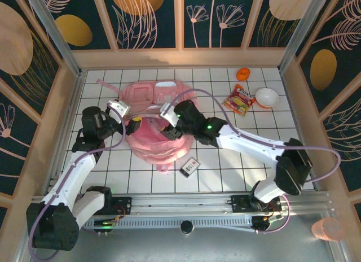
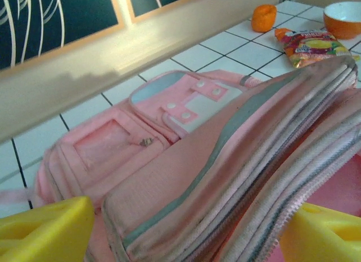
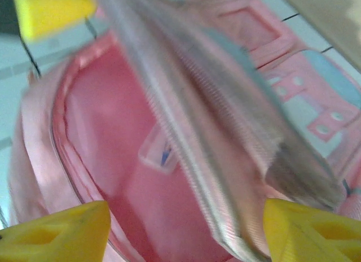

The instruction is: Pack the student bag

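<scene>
Yellow fingers of the left gripper stand open astride the flap of the pink bag, which lies in the middle of the table. The right gripper, also open, hangs over the bag's mouth, apparently gripping nothing. The step will go best if one gripper grasps the flap and holds the mouth wide.

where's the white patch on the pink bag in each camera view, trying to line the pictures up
top external: the white patch is above centre, at the far end of the student bag.
left wrist: the white patch is mid-frame, beyond the raised zip flap.
right wrist: the white patch is at the right edge, blurred.
shared landmark: the raised zip flap, which runs beside the patch in both wrist views.
</scene>
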